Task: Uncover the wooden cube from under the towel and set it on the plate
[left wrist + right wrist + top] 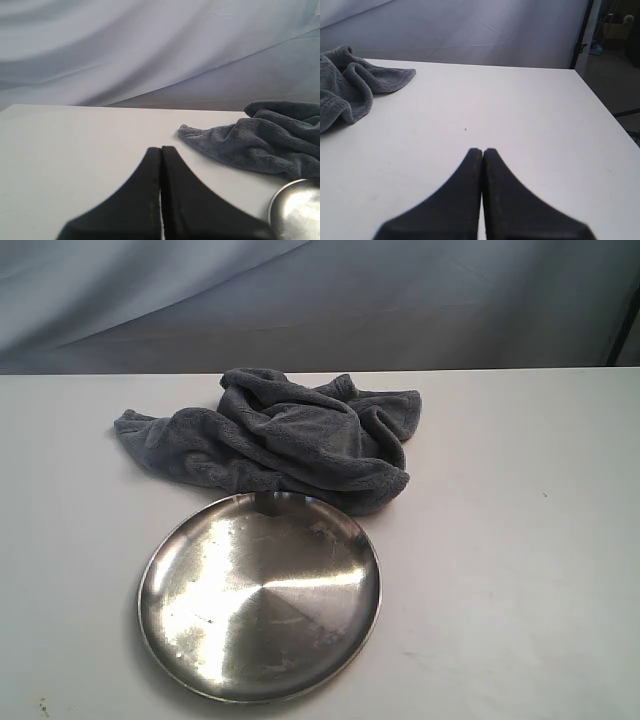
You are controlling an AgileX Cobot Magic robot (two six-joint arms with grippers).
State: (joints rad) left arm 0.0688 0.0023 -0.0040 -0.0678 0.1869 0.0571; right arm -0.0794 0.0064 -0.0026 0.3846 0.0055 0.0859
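A crumpled blue-grey towel (285, 435) lies bunched on the white table, just behind the round steel plate (180, 625). The wooden cube is hidden; no part of it shows in any view. In the left wrist view my left gripper (161, 149) is shut with nothing in it, well short of the towel (260, 142), and the plate's rim (280, 200) shows at the edge. In the right wrist view my right gripper (482, 150) is shut and empty, with the towel (350, 90) far off to one side. Neither gripper appears in the exterior view.
The white table (520, 540) ends in a side edge (607, 120) close to the right gripper. A pale draped backdrop (320, 300) hangs behind the table.
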